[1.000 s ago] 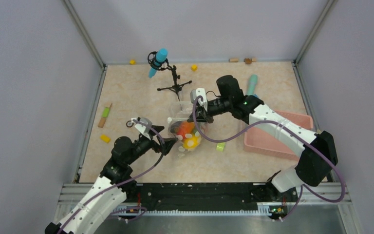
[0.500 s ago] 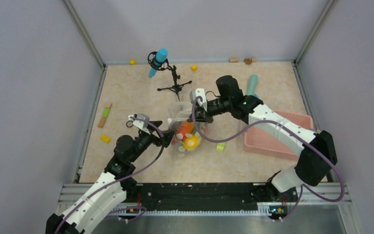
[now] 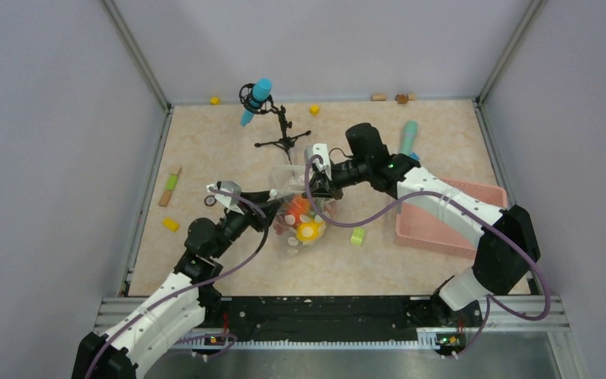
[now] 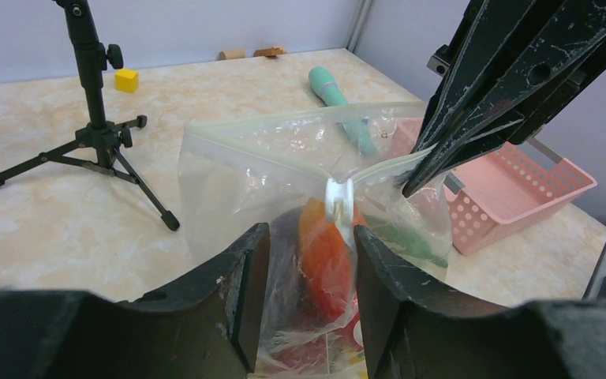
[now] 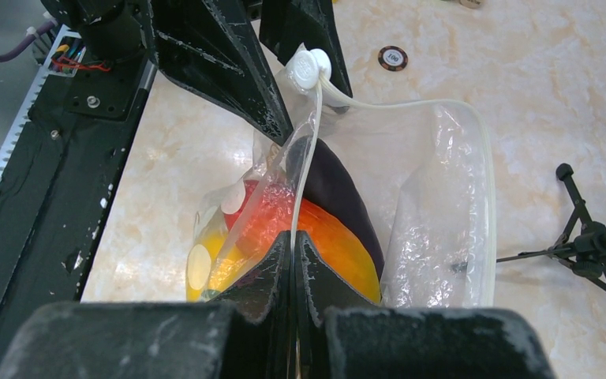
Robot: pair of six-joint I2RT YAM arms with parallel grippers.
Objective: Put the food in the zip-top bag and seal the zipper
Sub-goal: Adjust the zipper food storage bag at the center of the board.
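The zip-top bag (image 3: 290, 183) stands upright mid-table, clear with white dots. Inside it lies the food: an orange piece (image 4: 323, 253), a dark purple one (image 5: 333, 189), a yellow one (image 3: 310, 230) and a green one (image 4: 404, 238). My right gripper (image 5: 293, 237) is shut on the zipper (image 4: 268, 130) strip at the bag's top edge and holds it up. My left gripper (image 4: 308, 237) is open, one finger on each side of the bag just under the white slider (image 4: 338, 201). The right finger lies close against the slider's tab. The bag's mouth gapes behind the slider.
A black tripod stand (image 3: 284, 136) with a blue microphone is behind the bag. A pink basket (image 3: 451, 219) sits to the right, with a lime-green cylinder (image 3: 357, 235) between it and the bag. A teal tool (image 3: 408, 138) lies at the back right, a yellow block (image 3: 171, 224) at the left.
My left gripper has moved forward to the bag and its jaws have narrowed from wide open to straddling the bag's top. The right gripper has shifted slightly left, still pinching the strip.
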